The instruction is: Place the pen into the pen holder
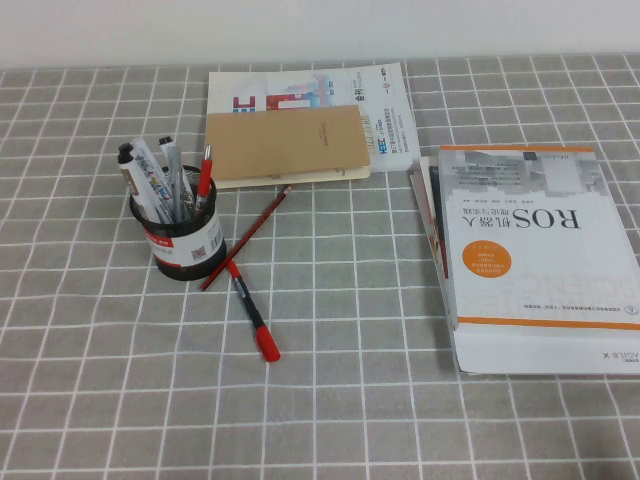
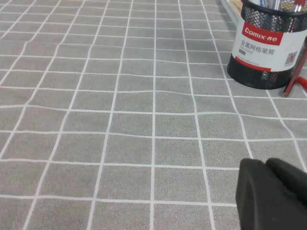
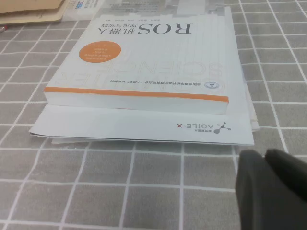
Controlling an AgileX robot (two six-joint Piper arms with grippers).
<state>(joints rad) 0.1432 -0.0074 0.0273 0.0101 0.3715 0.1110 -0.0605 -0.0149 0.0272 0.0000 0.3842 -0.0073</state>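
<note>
Open grey checked worktop (image 1: 120, 400) fills the lower left of the frame for my left fingers (image 2: 271, 191). My right fingers (image 3: 273, 187) face the white ROS book stack (image 1: 530, 250) at right.

A thin red pencil (image 1: 247, 236) lies beside the black mesh pen holder (image 1: 185, 240).

High view angled down, wrist views low, sharing pen holder (image 1: 178, 236), book (image 1: 532, 240)

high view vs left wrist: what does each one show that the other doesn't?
Only the high view: the whole pen lying on the tablecloth beside the pen holder, the ROS book and the whole brown notebook.

Only the left wrist view: part of the left gripper low over bare cloth, and the holder's label text. The right gripper shows only in its own wrist view, near the book.

Both: the holder, the red pencil and the cloth.
</note>
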